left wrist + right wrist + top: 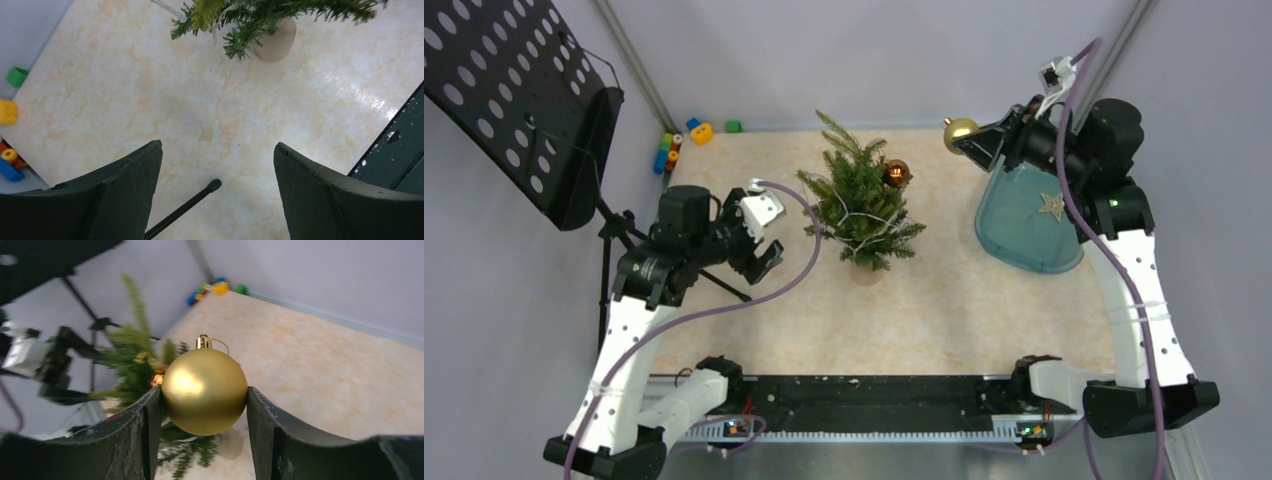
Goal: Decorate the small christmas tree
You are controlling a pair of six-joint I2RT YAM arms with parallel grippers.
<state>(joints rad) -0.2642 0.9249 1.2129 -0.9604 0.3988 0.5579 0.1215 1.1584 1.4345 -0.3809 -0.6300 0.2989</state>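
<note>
The small christmas tree (860, 205) stands mid-table on its round pale base (274, 46), with a white cord through its branches and a copper bauble (896, 173) hanging on its right side. My right gripper (969, 140) is shut on a gold bauble (959, 132), held in the air to the tree's right; in the right wrist view the gold bauble (204, 391) sits between both fingers, its cap and loop up, the tree (140, 375) behind it. My left gripper (764, 258) is open and empty, left of the tree, above bare table.
A teal bin (1027, 222) with a glittery star (1052, 206) in it stands at the right under my right arm. Coloured blocks (682, 140) lie at the far left corner. A black music stand (529, 100) stands at the left; its leg (182, 210) shows under my left gripper.
</note>
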